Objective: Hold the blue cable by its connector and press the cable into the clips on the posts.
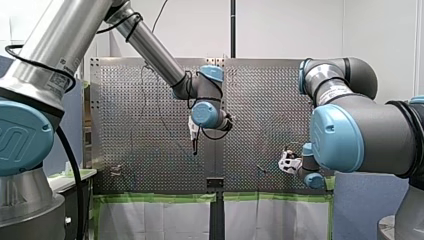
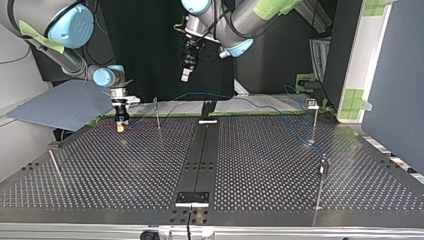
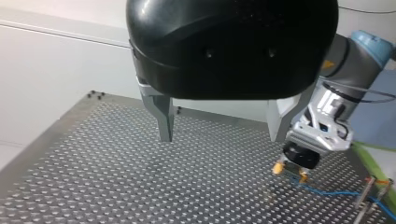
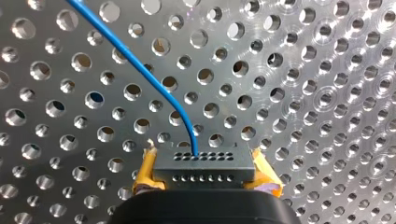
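We can read no word, number or brand anywhere. In the front view, at ten o'clock, a pale sticker (image 1: 64, 67) on the left arm (image 1: 150, 47) carries dark print too small for us to make out. Near three o'clock, a striped label (image 1: 332, 93) on the right arm (image 1: 350, 130) is just as illegible. At nine o'clock, the blue joint cap (image 1: 20, 137) bears a raised mark, cut off and unreadable.

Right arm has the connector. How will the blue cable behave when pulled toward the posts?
Probably floppy: the blue cable bends loosely away from the connector, so it should trail slack. It looks thin and light, so little drag. Held only at the connector, it may swing wide of the posts.
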You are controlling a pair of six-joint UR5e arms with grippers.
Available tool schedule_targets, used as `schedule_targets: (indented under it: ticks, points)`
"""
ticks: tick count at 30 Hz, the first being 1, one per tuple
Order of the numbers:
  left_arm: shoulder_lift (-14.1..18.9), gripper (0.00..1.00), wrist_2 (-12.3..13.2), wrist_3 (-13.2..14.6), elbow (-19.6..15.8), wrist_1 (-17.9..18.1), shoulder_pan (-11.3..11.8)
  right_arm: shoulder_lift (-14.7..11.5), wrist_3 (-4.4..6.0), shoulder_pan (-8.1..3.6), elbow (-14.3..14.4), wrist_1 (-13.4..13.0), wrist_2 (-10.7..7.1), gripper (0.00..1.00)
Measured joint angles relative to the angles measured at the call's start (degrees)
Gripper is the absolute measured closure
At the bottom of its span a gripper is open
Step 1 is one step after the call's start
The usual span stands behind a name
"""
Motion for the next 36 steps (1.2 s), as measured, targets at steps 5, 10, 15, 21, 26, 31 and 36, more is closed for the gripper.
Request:
schedule_targets:
  ticks: [5,10,15,21,26,31,36]
  points:
    - [2.9,0.02,0.0,-2.3,-2.9,2.8,0.3,0.0,-0.09,-0.01,0.0,0.3,-0.01,1.0]
    - [5.4,0.02,-0.1,-4.8,-5.4,5.4,0.4,-0.1,-0.34,-0.15,0.0,1.0,0.14,1.0]
    - [7.6,0.02,-0.1,-7.0,-7.6,7.5,0.5,-1.1,-1.38,-0.4,0.1,2.5,0.1,1.0]
    - [10.4,0.02,-0.3,-8.5,-10.4,10.3,0.8,-3.8,-2.16,-0.84,1.5,4.0,0.31,1.0]
    - [11.9,0.02,-0.9,-8.7,-12.6,12.5,1.0,-6.2,-2.19,-1.5,3.7,4.0,0.49,1.0]
    - [10.2,0.02,-0.5,-8.7,-15.1,15.0,1.0,-8.7,-2.2,-2.03,5.8,3.8,0.37,1.0]
    - [8.0,0.02,-0.4,-8.6,-17.3,17.2,0.8,-11.1,-2.14,-2.1,6.6,3.7,-0.13,1.0]
